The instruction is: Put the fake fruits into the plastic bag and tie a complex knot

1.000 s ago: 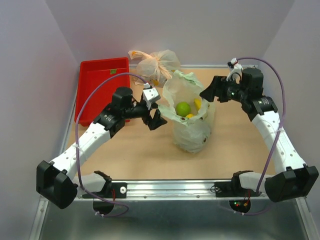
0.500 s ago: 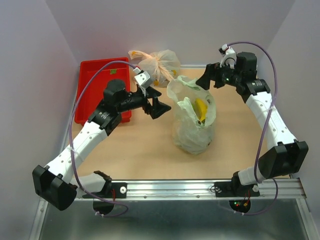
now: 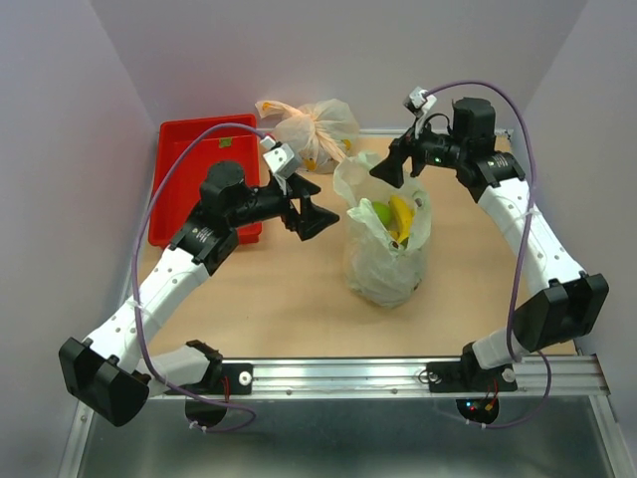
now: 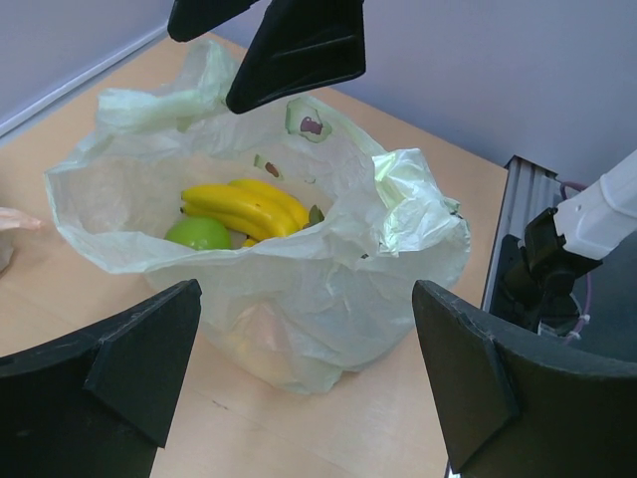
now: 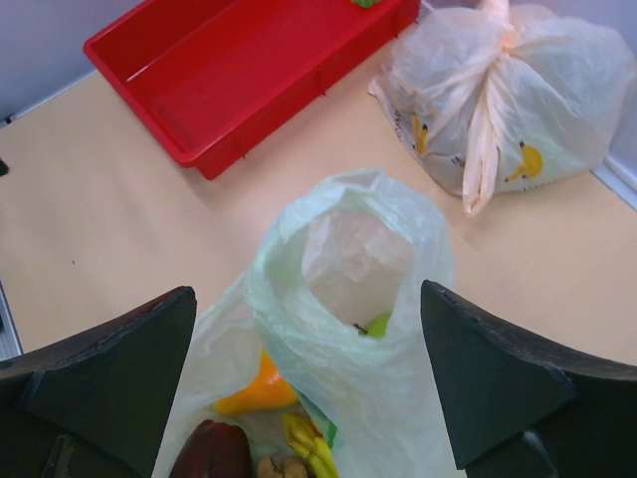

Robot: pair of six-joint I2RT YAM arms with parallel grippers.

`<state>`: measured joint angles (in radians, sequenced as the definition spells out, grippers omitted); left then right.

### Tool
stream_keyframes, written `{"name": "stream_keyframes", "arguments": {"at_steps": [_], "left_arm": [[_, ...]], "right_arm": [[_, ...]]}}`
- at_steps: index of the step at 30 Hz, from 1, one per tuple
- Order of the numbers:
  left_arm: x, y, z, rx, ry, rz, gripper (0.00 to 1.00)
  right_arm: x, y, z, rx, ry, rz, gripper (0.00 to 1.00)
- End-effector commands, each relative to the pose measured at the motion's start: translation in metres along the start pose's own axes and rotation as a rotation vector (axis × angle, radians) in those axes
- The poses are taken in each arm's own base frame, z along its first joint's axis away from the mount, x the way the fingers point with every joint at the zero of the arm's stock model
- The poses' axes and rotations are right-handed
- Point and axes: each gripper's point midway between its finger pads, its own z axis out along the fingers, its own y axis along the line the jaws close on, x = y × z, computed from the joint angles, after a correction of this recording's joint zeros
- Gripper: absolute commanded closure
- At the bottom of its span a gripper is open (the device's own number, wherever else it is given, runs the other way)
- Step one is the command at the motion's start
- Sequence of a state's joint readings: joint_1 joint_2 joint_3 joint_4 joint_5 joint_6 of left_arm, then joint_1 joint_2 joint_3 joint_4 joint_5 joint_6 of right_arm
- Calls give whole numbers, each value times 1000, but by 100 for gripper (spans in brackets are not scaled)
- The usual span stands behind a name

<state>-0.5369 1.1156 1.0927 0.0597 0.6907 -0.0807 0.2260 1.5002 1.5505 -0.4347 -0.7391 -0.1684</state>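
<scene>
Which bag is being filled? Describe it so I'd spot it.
Start at the middle of the table. The pale-green bag stands open there, bananas showing; the orange bag by the red tray is knotted shut.

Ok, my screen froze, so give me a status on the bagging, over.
Left gripper open, empty, beside the plastic bag. Right gripper open over its handle loop. Fake fruits inside, no knot yet. Orange bag stands apart behind.
</scene>
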Motion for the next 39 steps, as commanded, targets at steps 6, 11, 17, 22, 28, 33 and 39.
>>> {"name": "stream_keyframes", "arguments": {"at_steps": [6, 11, 17, 22, 28, 33, 39], "left_arm": [[-17, -31, -2, 64, -47, 100, 1], [-22, -47, 9, 114, -67, 112, 1], [-27, -50, 35, 134, -89, 81, 1], [-33, -47, 53, 131, -106, 25, 1], [-33, -48, 60, 155, -96, -29, 53], [-63, -21, 39, 72, -168, -34, 100], [-108, 5, 0, 1, -250, 63, 100]], "right_arm": [[-32, 2, 18, 19, -37, -212, 30], [-25, -5, 18, 55, -13, -200, 40], [-16, -6, 18, 62, 16, -195, 40], [-15, -8, 18, 68, 22, -194, 55], [-20, -14, 15, 119, 16, -156, 90], [-41, -33, -1, 255, -33, -62, 100], [-74, -46, -37, 373, -175, 127, 100]]}}
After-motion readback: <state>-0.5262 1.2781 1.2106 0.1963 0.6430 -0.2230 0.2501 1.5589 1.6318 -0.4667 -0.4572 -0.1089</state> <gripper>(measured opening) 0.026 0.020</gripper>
